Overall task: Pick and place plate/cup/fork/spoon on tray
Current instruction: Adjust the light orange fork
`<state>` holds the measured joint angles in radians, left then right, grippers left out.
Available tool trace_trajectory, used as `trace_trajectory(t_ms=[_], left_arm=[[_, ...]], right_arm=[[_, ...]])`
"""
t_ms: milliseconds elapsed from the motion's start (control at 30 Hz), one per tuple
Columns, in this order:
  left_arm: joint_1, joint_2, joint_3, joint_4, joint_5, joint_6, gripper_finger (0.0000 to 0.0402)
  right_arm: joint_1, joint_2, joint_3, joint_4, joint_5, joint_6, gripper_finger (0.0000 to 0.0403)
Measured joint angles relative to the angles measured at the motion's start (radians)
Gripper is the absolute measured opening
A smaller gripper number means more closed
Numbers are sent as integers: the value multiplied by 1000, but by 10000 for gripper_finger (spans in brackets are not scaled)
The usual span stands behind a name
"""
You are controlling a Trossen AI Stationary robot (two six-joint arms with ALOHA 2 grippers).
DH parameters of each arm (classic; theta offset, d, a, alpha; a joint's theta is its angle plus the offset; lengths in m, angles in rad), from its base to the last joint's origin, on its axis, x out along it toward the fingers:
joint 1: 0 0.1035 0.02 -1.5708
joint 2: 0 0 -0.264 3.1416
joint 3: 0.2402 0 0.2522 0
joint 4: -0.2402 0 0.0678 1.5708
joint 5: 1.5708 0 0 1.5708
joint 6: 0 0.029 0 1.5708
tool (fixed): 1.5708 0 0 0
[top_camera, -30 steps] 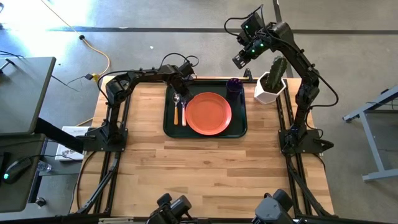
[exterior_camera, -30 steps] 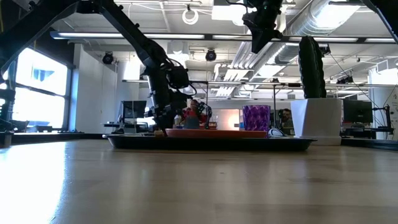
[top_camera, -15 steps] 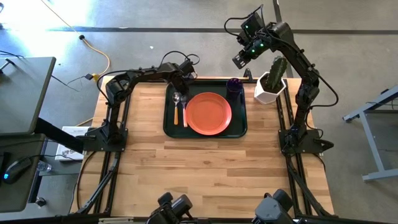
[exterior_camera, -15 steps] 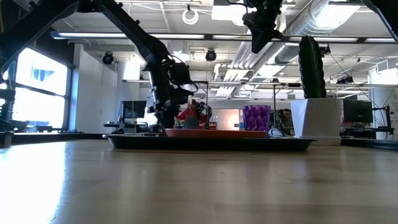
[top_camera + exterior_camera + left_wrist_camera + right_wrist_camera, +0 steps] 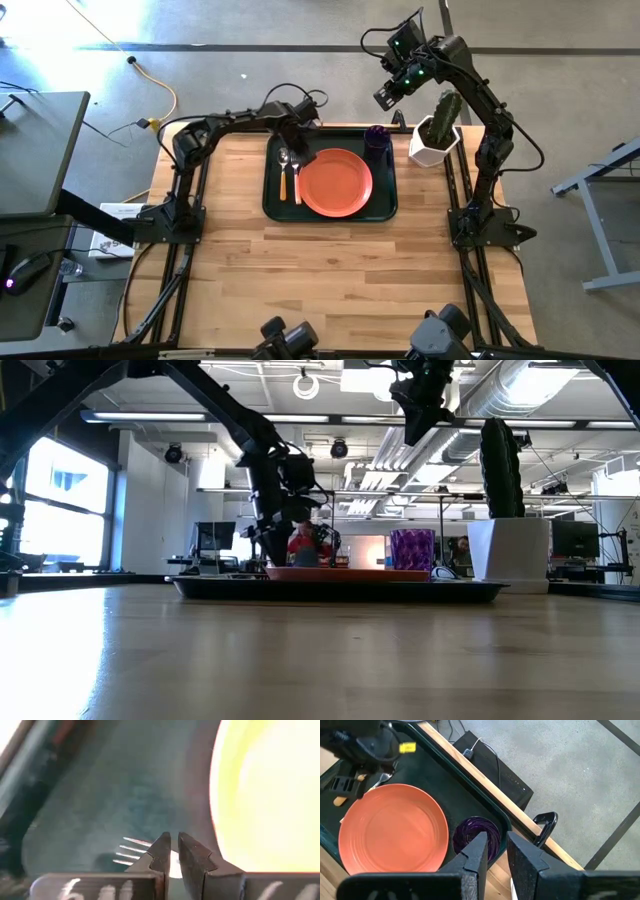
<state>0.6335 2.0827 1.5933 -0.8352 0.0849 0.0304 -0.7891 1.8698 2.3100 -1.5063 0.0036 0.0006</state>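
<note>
The dark green tray (image 5: 272,205) lies at the table's far middle. On it lie the orange plate (image 5: 336,182), the purple cup (image 5: 377,138) at its far right corner, the spoon (image 5: 284,170) and the fork (image 5: 297,185), side by side left of the plate. My left gripper (image 5: 300,152) is shut and empty, hanging a little above the fork's tines (image 5: 127,852) beside the plate's rim (image 5: 220,795). My right gripper (image 5: 385,97) is partly open and empty, held high beyond the tray's far right corner, over the cup (image 5: 476,837).
A white planter with a green cactus (image 5: 435,135) stands just right of the tray, close to the right arm. Bare wooden table (image 5: 340,270) spreads between the tray and the near edge.
My left gripper has risen from the tray's floor beside the fork and spoon and has drifted a little toward the plate. The fork and the spoon lie where they were. The right arm has kept still.
</note>
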Motion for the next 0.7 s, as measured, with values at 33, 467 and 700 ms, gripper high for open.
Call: trace_trajectory(t_ms=[33,467,700], left_arm=[[-8,0,-1,-2,-1,0,26],[-32,-11,0,-48,-109,-12,26],[-28,-100,0,-209,-83,-109,26]], right_arm=[[0,0,0,0,0,0,64],[0,0,0,0,0,-5,64],[0,0,0,0,0,-5,64]])
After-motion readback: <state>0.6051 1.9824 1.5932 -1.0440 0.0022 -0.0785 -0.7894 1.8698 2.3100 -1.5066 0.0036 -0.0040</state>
